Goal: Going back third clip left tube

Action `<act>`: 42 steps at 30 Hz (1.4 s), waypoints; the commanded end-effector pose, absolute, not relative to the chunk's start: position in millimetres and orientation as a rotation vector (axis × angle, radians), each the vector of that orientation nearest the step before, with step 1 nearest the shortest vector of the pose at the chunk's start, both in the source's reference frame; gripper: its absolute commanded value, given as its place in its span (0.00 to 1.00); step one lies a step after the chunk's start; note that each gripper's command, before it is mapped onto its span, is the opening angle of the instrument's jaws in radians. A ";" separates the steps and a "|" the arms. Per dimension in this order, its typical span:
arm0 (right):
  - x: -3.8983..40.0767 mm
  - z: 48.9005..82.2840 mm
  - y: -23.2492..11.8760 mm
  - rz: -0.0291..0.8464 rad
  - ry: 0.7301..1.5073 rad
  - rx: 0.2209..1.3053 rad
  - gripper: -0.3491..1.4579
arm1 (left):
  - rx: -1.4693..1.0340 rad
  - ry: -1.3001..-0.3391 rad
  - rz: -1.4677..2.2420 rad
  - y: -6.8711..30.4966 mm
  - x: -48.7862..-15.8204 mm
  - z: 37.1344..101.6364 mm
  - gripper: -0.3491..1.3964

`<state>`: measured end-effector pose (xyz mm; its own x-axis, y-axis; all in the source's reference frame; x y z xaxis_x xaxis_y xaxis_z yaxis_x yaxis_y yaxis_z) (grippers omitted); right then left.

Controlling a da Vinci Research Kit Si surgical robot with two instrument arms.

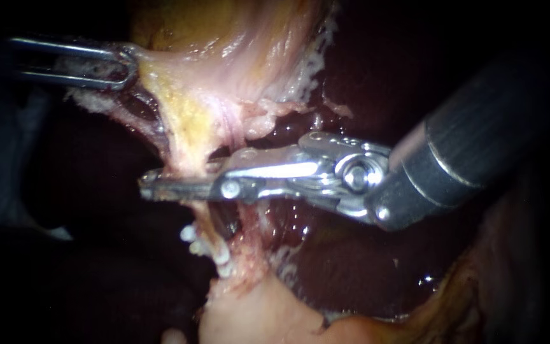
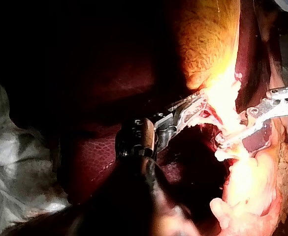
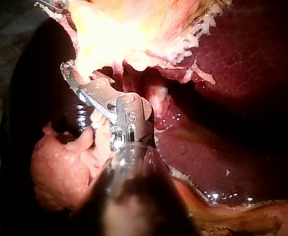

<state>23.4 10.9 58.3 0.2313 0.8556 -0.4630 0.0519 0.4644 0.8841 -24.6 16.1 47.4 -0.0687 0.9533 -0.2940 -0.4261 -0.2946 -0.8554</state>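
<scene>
The right instrument [image 1: 148, 188] reaches in from the right of the frame. Its end effector lies straight across the tube [image 1: 189, 159] at centre-left, with the tip just past it. I cannot tell whether it is open or closed there.

The main risk, as I judge it, is in drawing back. If metal catches the tube or a clip, a pull to the right could drag the thin tube, shift the clip or tear tissue. I cannot pick out a clip for certain.

The left instrument [image 1: 119, 64], at upper left, has its end effector clamped on the pale edge of the gallbladder [image 1: 224, 57], keeping that tissue stretched. A slip there would slacken the tube onto the metal.

The liver [image 1: 351, 261] lies wet and dark close beneath the right shaft at lower right, so a dipping withdrawal could scrape it. Pale fatty tissue [image 1: 256, 312] at bottom centre hides the tube's lower run.
</scene>
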 end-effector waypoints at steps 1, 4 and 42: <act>23.4 58.4 10.8 0.682 1.222 0.951 0.00 | -1.074 -0.708 1.607 16.1 -24.6 47.4 0.00; 23.5 58.6 10.4 0.646 1.233 0.941 0.09 | -1.074 -0.708 1.607 16.1 -24.6 47.4 0.00; 10.4 58.5 10.4 0.205 1.240 0.507 0.47 | -1.074 -0.708 1.608 15.9 -24.4 47.4 0.00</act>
